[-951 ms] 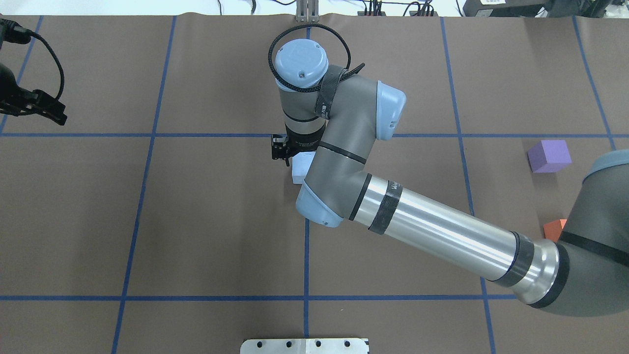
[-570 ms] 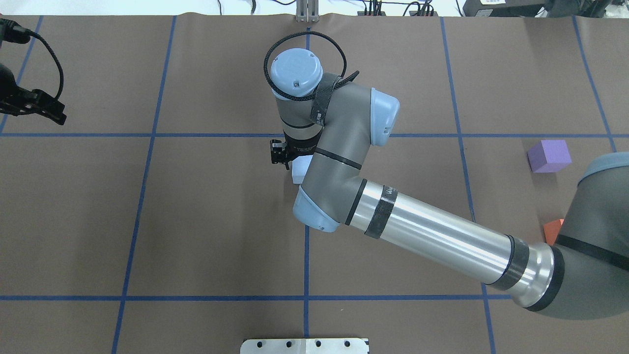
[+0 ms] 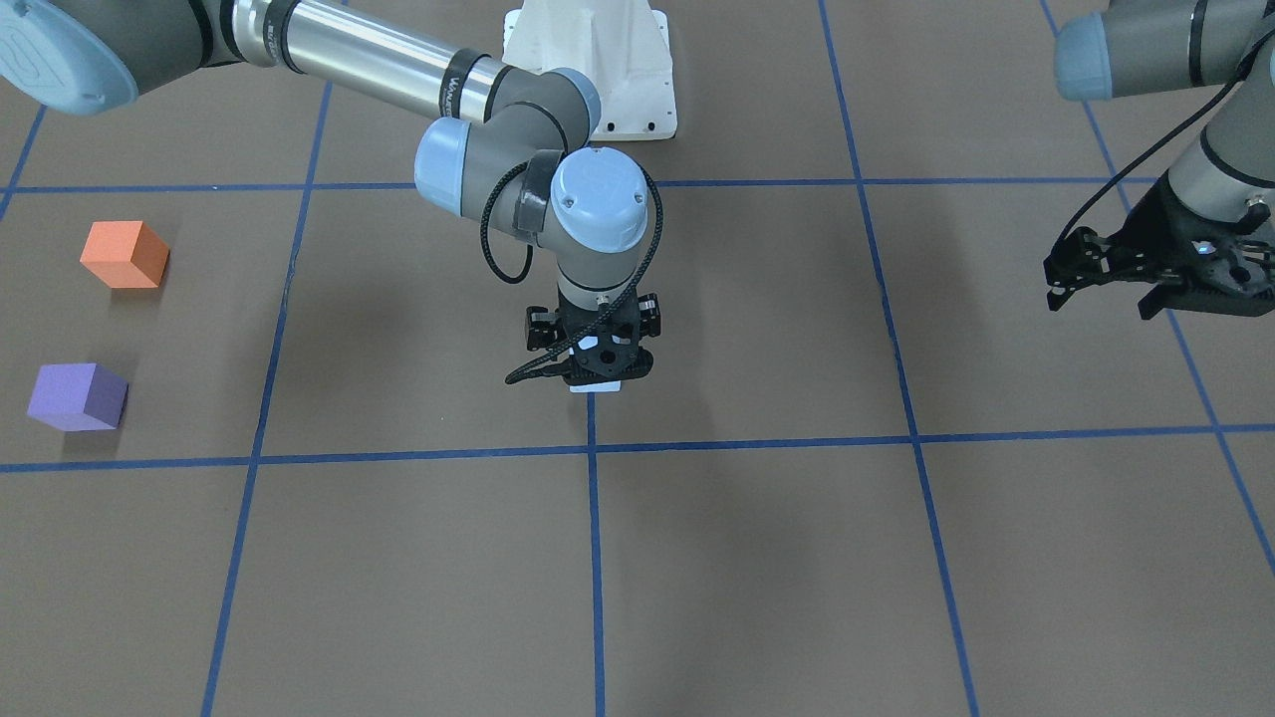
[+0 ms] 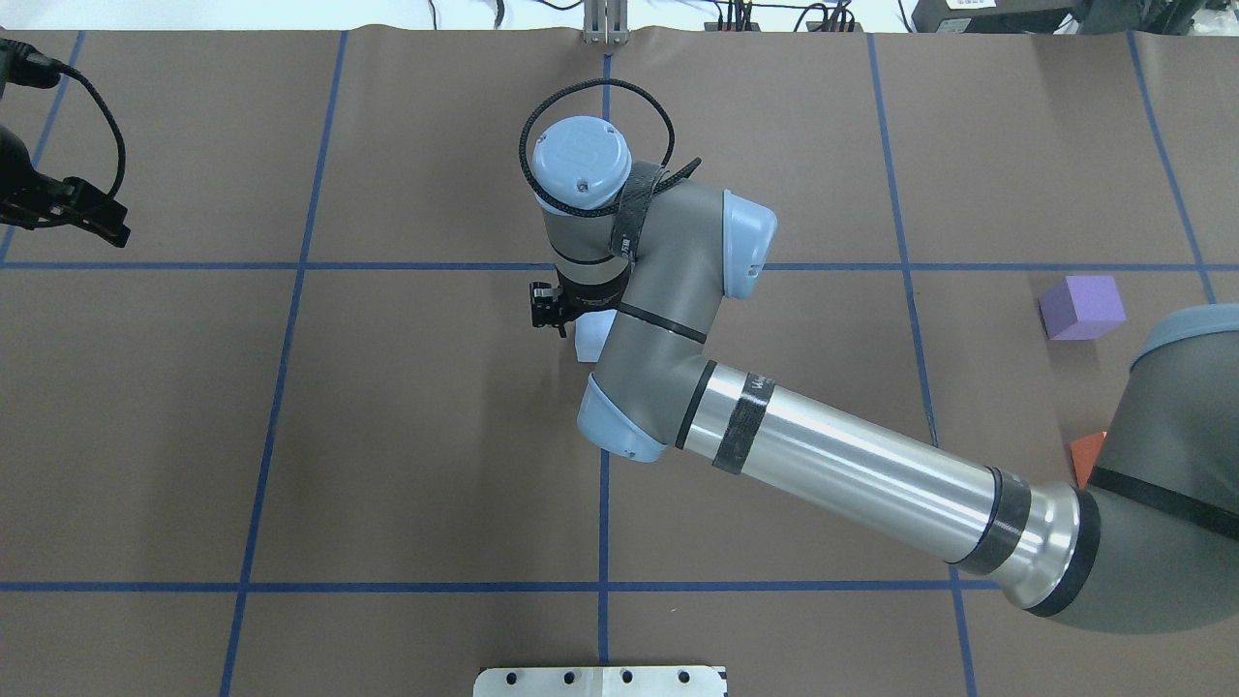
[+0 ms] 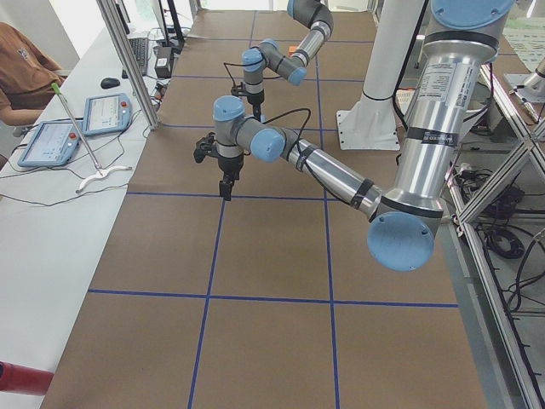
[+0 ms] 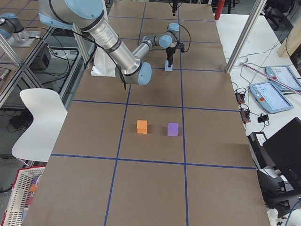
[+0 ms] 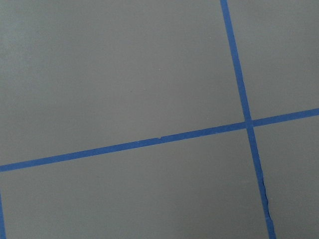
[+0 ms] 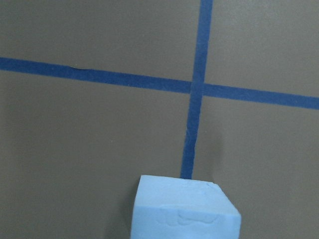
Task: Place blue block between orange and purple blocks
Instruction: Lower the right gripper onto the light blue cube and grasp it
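One blue block (image 8: 184,211) is listed: a pale foam cube, matte, with a faintly dented front face and a nicked upper corner. It is seated on the table (image 4: 407,436) near the centre, on a line of blue tape (image 8: 198,89) close to a crossing, well apart from the other two blocks. One orange block (image 3: 124,254) and one purple block (image 3: 77,396) are listed: matte foam cubes with crisp edges, set near each other toward the robot's right end of the table, with bare surface between them. In the overhead view the orange one is mostly covered by the right arm. The table is covered in flat brown paper and divided into large squares by the tape. The right gripper (image 3: 596,370), black, is pointed straight down from a sharply bent wrist at the end of a long outstretched arm. It is positioned directly over the blue block, so that only a thin pale edge is shown from the front and a corner from overhead. It cannot be told from these views whether its jaws are closed on the cube. The left gripper (image 3: 1101,299), black, is held above the table at the robot's left end and pointed downward. Its fingers are seen spread apart with nothing between them, and only paper and tape are recorded by its wrist camera.
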Tool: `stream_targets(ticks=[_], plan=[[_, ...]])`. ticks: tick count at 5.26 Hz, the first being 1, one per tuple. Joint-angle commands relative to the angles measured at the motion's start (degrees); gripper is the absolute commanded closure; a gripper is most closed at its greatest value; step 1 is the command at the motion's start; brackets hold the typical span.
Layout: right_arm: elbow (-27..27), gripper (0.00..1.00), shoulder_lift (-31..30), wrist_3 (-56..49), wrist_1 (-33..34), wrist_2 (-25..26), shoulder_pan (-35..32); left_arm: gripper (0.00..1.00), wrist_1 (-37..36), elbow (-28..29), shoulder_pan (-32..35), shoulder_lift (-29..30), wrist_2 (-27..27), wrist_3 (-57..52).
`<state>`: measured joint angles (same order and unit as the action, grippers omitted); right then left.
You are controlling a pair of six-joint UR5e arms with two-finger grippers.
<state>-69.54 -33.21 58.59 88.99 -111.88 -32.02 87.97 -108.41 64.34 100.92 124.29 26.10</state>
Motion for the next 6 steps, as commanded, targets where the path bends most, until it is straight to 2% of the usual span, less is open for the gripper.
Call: stream_targets(ticks=[1, 2, 3, 4, 5, 6], plan=[[1.42, 0.07, 0.16, -0.05, -1.1, 1.13, 0.2, 0.0, 0.09, 0.05, 0.0, -0.02, -0.02, 0.0], [1.42, 0.3, 0.25, 0.64, -1.1, 1.31, 0.2, 0.0, 0.01, 0.05, 0.0, -0.02, -0.1, 0.0], [1.43, 0.63, 0.34, 1.87, -1.1, 1.31, 0.2, 0.0, 0.0, 0.05, 0.0, -0.02, -0.02, 0.0], [0.73, 1.0, 1.73, 2.05, -0.58, 0.7, 0.12, 0.0, 0.0, 0.05, 0.0, -0.02, -0.02, 0.0], [-2.32, 1.0, 2.0, 2.06, 2.13, 0.43, -0.15, 0.0, 0.0, -0.04, 0.0, -0.02, -0.02, 0.0], [-9.31, 1.0, 1.66, 1.97, 10.77, 0.26, -0.32, 0.0, 0.0, -0.04, 0.0, -0.02, -0.02, 0.0]])
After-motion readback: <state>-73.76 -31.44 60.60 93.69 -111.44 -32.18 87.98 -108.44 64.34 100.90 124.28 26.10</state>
